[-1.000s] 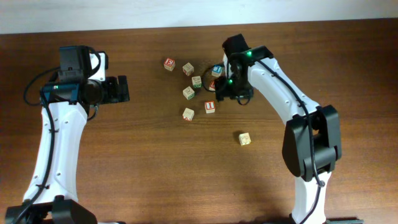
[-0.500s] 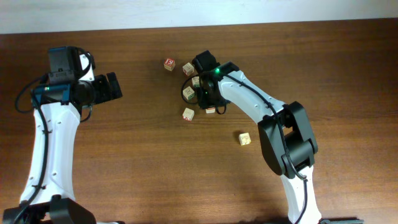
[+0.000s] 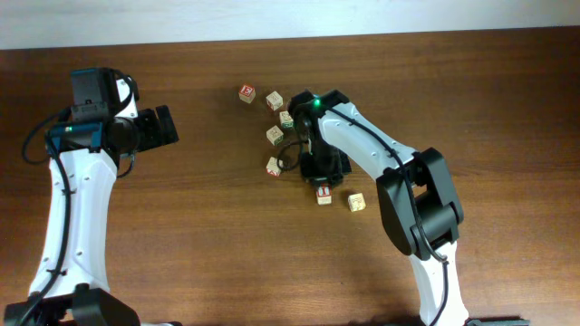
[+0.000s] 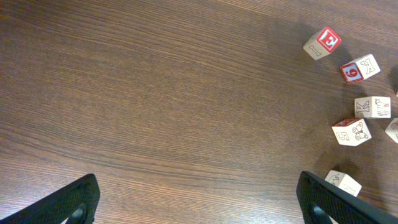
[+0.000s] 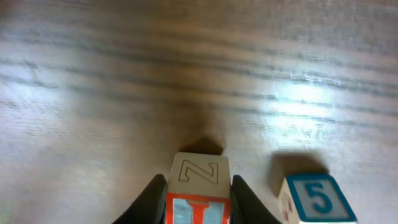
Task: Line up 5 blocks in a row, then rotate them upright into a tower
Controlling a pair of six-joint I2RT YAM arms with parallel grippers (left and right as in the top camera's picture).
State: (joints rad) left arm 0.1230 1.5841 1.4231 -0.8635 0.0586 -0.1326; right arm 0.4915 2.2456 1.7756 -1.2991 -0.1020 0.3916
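Right wrist: right end effector [image 5: 199,202] had closed on the red-faced block [image 5: 199,175] and carried it beside the blue-faced block [image 5: 317,198], likely mid-rotation; left end effector [image 4: 199,199] stayed open.

A red-fronted pale wooden cube [image 5: 198,177] reads "Z" on top and "I" in front; the blue-faced wooden cube [image 5: 318,199] beside it reads "5". Elsewhere a red-faced wooden cube [image 4: 354,70] shows "6" and a beige wooden cube [image 4: 372,107] shows "K".

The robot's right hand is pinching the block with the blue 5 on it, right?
Not quite. The right gripper is pinching the red-faced block with a Z on top. The blue 5 block sits loose beside it, untouched. The right wrist view shows this.
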